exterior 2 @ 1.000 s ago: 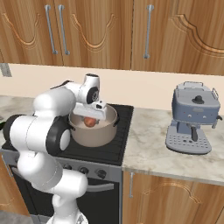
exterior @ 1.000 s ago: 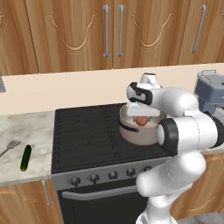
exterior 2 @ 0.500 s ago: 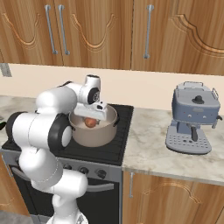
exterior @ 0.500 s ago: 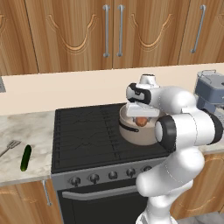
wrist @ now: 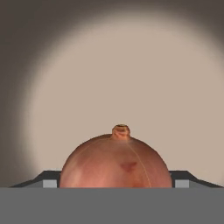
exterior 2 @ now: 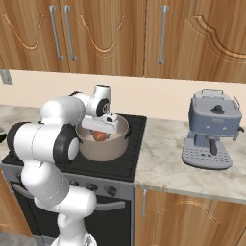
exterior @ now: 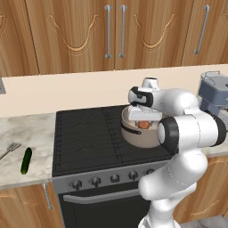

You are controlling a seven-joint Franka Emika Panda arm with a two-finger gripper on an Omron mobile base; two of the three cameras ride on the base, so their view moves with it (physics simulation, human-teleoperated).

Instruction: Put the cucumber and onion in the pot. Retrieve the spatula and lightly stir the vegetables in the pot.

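My pincer (exterior 2: 100,129) hangs over the pot (exterior 2: 103,148) on the stove, jaws spread wide with the onion (wrist: 116,162) sitting between them, inside the pot. I judge the onion step nearly done. The cucumber (exterior: 26,160) lies on the surface left of the stove, beside the spatula (exterior: 10,148); next I must lift clear and reach for it.
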